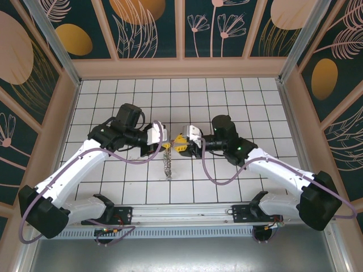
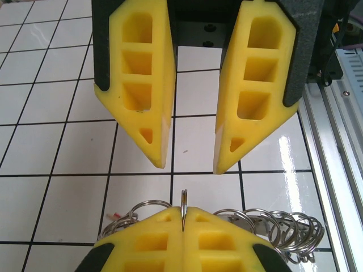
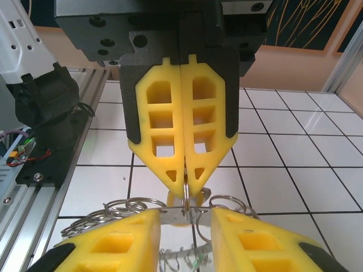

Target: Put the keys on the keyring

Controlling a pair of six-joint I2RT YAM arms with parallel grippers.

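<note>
The two arms meet nose to nose over the middle of the white tiled table [image 1: 238, 96]. The left gripper [image 2: 182, 214] has its jaws clenched flat together on the thin wire of the keyring [image 1: 167, 161], and the ring stands edge-up out of the seam between the yellow pads [image 2: 153, 241]. From there the bunch of silvery loops spreads out to either side beneath the jaws and trails toward the metal rail [image 1: 187, 211] at the near edge. Whether its lower end touches the tiles I can't tell. The right gripper [image 3: 185, 212] faces it, tip to tip, with its jaws released and parted. One pad sits on each side of the ring with a gap between, and as far as I can see neither touches it. Around the meeting point, open tiles run out to the wooden rim [image 1: 72, 107] on the left, right and far sides, well apart from both grippers. The rail is the nearest edge.
</note>
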